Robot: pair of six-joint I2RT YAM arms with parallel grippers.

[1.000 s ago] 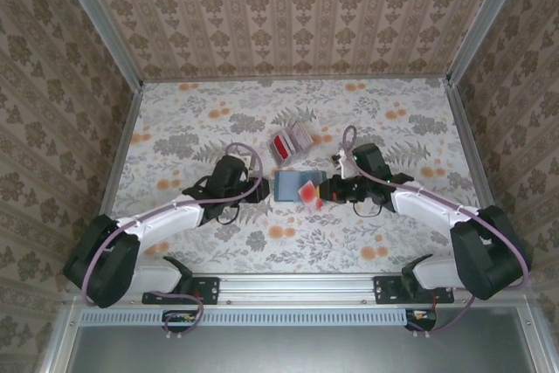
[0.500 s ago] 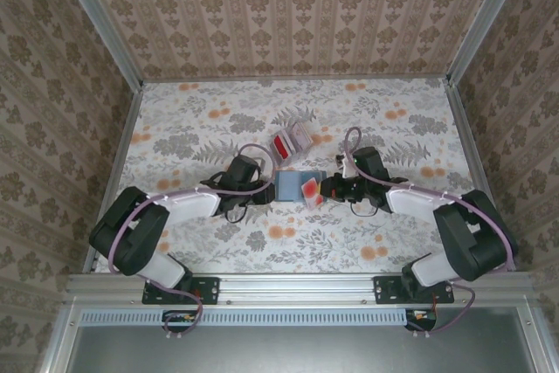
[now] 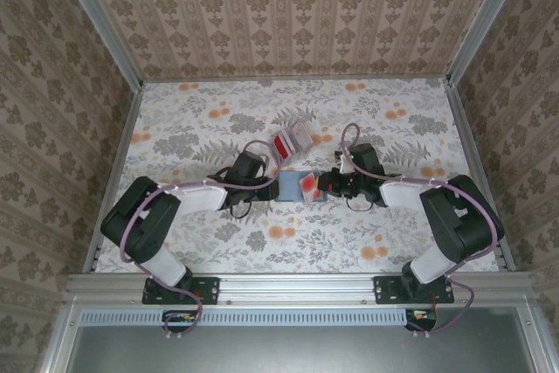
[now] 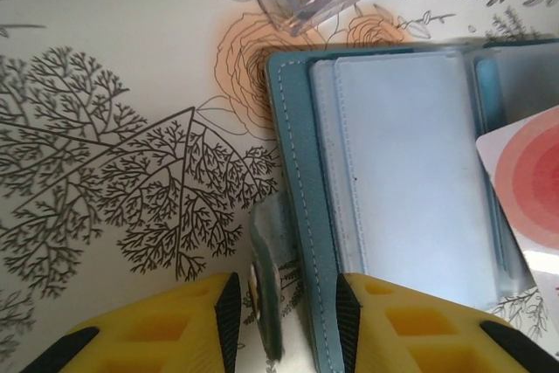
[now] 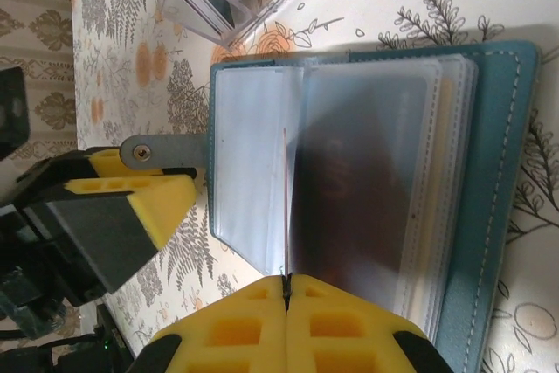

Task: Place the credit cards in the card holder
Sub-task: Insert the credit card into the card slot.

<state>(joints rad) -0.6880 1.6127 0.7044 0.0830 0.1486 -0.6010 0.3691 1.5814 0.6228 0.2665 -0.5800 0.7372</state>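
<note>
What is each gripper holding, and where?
Right gripper pinches a card by one edge. Left gripper straddles the wallet at its left edge; grip uncertain.

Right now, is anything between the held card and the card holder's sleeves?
Nothing visible does. The credit card, pinched in the right gripper, is over the card holder's sleeves; the left gripper sits at its edge.

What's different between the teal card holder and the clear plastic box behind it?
The card holder is opaque teal with pale sleeves; the clear box is transparent. The card holder lies opened flat; the clear box sits behind it, angled. The clear box contains red cards; one red and white card stands over the card holder. Both rest on the floral table.
</note>
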